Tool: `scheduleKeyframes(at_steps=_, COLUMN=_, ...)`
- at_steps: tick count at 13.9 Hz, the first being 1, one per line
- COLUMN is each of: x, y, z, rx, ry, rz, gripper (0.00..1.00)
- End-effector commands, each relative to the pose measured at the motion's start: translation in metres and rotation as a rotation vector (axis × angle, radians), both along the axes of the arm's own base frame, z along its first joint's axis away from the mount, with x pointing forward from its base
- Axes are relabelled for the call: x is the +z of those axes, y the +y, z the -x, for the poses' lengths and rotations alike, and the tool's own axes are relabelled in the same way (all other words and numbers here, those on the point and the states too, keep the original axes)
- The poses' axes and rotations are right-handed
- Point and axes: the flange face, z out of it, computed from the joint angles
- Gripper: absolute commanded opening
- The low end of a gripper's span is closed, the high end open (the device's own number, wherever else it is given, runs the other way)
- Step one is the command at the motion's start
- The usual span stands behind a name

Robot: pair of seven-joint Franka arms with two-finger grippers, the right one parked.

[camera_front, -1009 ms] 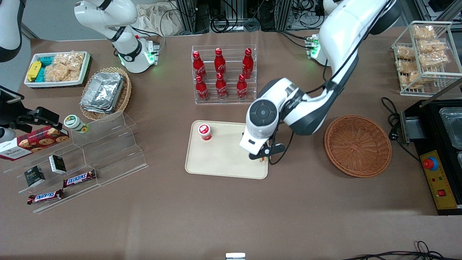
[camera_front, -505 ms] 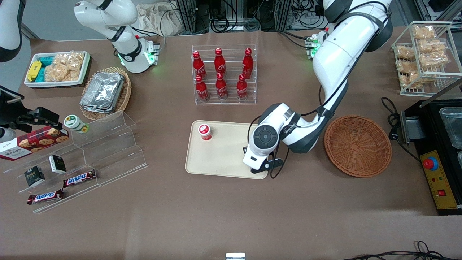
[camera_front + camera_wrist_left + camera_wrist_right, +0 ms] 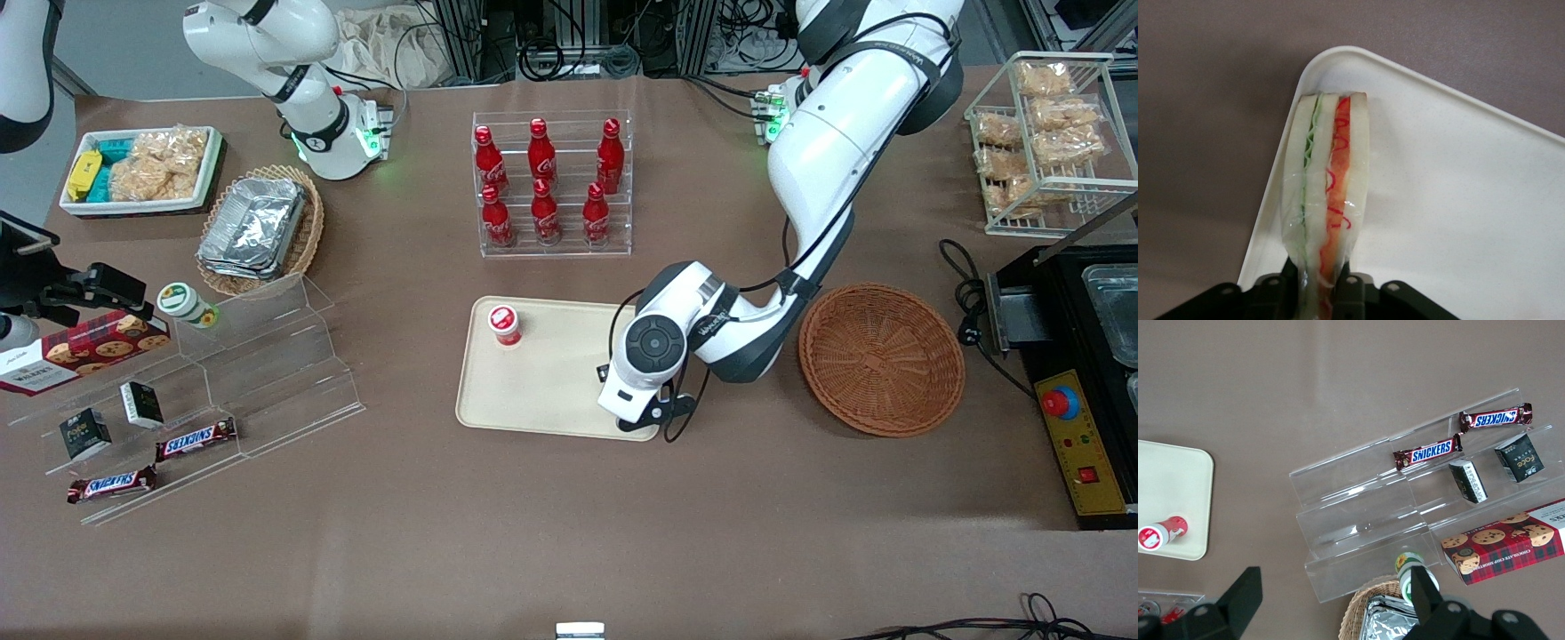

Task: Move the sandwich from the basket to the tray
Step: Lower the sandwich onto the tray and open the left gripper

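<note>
Sandwich (image 3: 1327,193) task: the cream tray (image 3: 542,391) lay beside the empty round wicker basket (image 3: 880,358). I saw my gripper (image 3: 1323,293) clamped on the sandwich, low over the tray's corner nearest that basket.

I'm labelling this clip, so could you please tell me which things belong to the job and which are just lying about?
Job:
- sandwich, held by the gripper over a tray corner
- tray
- basket, nothing in it

Lying about:
- red-capped bottle on the tray
- cola bottles
- Snickers bars
- cookie box
- foil containers
</note>
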Motion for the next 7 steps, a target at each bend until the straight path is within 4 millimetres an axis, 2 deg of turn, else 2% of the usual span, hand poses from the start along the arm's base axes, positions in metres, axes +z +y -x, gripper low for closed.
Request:
scheduleKeyframes(at_steps=1, x=0.019, y=-0.003, z=-0.007, rx=0.024, ry=-0.036, rz=-0.003, gripper=0.96)
scheduleKeyframes(at_steps=2, x=0.037, y=-0.001, z=-0.009, rx=0.055, ry=-0.055, rz=-0.004, gripper=1.0)
scheduleKeyframes(at_steps=3, x=0.064, y=0.0, z=-0.011, rx=0.086, ry=-0.089, rz=0.003, gripper=1.0)
scheduleKeyframes(at_steps=7, x=0.173, y=0.027, z=-0.014, rx=0.256, ry=-0.198, rz=-0.014, gripper=1.0)
